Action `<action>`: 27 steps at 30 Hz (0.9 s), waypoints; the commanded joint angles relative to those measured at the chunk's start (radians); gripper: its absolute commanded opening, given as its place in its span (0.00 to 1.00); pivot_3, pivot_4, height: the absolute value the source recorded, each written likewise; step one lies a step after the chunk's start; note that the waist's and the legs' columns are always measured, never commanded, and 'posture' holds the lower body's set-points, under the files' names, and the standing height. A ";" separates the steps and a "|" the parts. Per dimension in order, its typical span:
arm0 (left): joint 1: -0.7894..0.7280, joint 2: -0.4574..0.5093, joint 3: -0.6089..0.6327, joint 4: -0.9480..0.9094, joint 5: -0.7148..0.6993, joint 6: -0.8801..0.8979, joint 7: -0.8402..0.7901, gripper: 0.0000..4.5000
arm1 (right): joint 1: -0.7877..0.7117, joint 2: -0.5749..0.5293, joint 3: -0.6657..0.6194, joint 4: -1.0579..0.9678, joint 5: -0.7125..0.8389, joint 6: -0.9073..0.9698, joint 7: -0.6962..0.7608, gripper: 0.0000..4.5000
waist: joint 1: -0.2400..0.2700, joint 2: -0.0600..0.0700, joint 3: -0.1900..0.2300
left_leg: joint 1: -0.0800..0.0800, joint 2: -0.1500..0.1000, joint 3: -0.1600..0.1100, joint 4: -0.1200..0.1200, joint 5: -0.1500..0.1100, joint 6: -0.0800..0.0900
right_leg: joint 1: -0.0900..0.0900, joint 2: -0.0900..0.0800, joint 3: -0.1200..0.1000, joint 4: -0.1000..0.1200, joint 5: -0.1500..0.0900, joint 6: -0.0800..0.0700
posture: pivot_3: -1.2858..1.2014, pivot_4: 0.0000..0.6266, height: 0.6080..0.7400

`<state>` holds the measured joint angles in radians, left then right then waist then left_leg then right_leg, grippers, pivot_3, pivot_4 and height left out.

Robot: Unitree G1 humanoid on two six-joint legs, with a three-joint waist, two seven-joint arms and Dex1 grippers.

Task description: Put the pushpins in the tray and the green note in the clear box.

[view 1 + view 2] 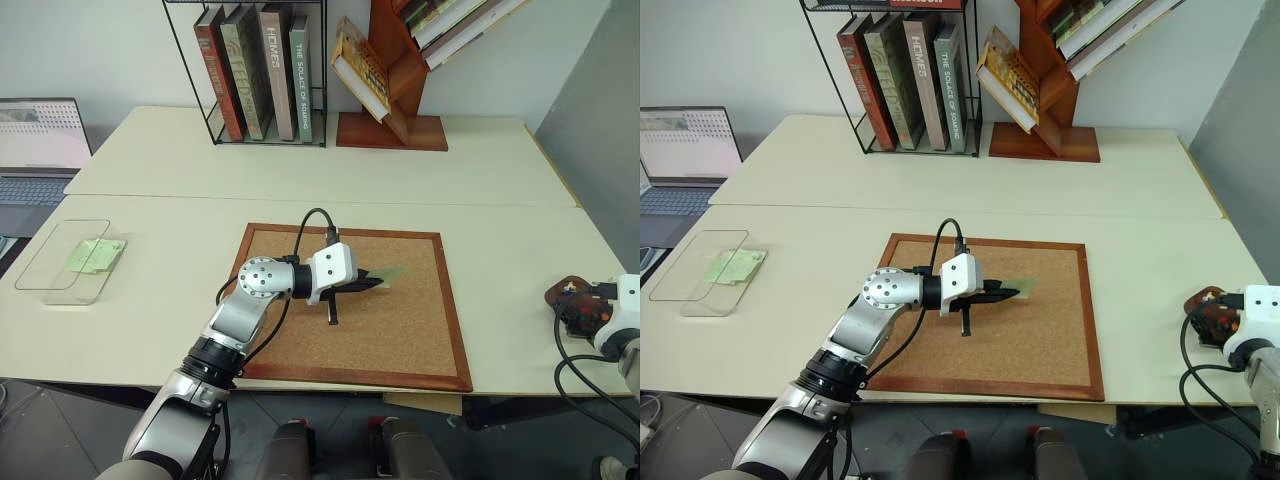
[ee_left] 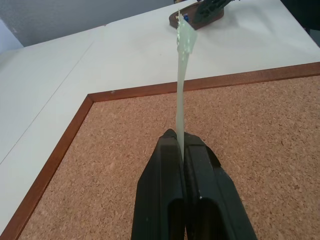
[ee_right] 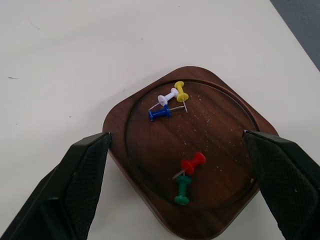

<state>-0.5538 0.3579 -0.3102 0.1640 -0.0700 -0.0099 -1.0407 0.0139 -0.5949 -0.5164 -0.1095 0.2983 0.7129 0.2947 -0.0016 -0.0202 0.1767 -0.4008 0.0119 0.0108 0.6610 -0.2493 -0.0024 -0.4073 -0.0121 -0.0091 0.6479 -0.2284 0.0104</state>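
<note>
My left gripper (image 2: 180, 136) is shut on the green note (image 2: 181, 85), a pale slip held on edge and lifted just above the corkboard (image 1: 400, 340). In the head views the green note (image 1: 392, 272) sticks out to the right of the fingertips. At the table's right edge my right gripper (image 3: 176, 134) stands open just above the tray (image 3: 220, 145), one finger on each side. Several pushpins lie in the tray: yellow (image 3: 180, 91), white (image 3: 167, 97), blue (image 3: 160, 113), red (image 3: 194, 163) and green (image 3: 182, 190). The clear box (image 1: 50, 275) sits at the far left of the table.
Yellow-green slips (image 1: 95, 255) lie inside the clear box. A laptop (image 1: 35, 150) stands at the back left. A wire book rack (image 1: 255, 70) and a wooden slanted shelf (image 1: 400, 80) stand at the back. The tray (image 1: 565, 292) is close to the table's right edge.
</note>
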 commanded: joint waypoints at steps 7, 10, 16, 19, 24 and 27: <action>-0.023 -0.007 0.021 -0.037 -0.020 0.018 0.020 0.00 | -0.030 0.004 -0.019 -0.109 0.070 -0.218 0.121 1.00 | 0.000 0.000 0.000 | 0.000 0.000 0.000 0.000 0.000 0.000 | 0.000 0.000 0.000 0.000 0.000 0.000 | 0.52 0.24 1.00; -0.035 -0.004 0.043 -0.054 -0.039 0.058 0.029 0.00 | -0.016 -0.012 0.044 -0.196 0.113 -0.249 0.231 1.00 | -0.002 0.000 0.000 | 0.000 0.000 -0.001 0.000 0.000 0.000 | 0.000 0.001 0.000 0.000 0.000 0.000 | 0.52 0.24 1.00; -0.030 0.061 0.140 -0.131 -0.067 0.205 0.093 0.00 | -0.092 -0.013 0.171 -0.342 0.235 -0.198 0.336 1.00 | -0.007 0.000 0.001 | 0.000 0.001 -0.001 0.000 0.000 0.000 | 0.000 0.001 0.000 0.000 0.000 0.000 | 0.52 0.24 1.00; -0.008 0.135 0.222 -0.188 -0.085 0.314 0.131 0.00 | -0.150 -0.027 0.258 -0.394 0.305 -0.133 0.388 1.00 | -0.010 0.000 0.001 | 0.000 0.002 -0.002 0.000 0.000 0.000 | 0.000 0.002 -0.001 0.001 0.000 0.000 | 0.52 0.24 1.00; 0.015 0.257 0.370 -0.163 -0.069 0.420 0.239 0.00 | -0.303 -0.013 0.423 -0.392 0.366 -0.050 0.445 1.00 | -0.007 0.000 0.002 | 0.000 0.002 -0.003 -0.001 0.000 0.000 | 0.000 0.002 -0.001 0.000 0.000 0.000 | 0.52 0.24 1.00; 0.038 0.342 0.464 -0.138 -0.059 0.480 0.297 0.00 | -0.409 0.025 0.531 -0.334 0.334 -0.064 0.477 1.00 | -0.009 -0.003 0.004 | 0.000 0.002 -0.002 0.000 0.000 0.000 | -0.001 0.001 -0.001 0.000 0.000 0.000 | 0.52 0.24 1.00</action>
<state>-0.5186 0.6613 0.0781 0.0287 -0.1330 0.4394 -0.7857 -0.3519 -0.5816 -0.0262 -0.4561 0.6453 0.6634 0.7465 -0.0104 -0.0232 0.1804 -0.4007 0.0142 0.0085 0.6606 -0.2493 -0.0025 -0.4083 -0.0112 -0.0106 0.6481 -0.2285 0.0101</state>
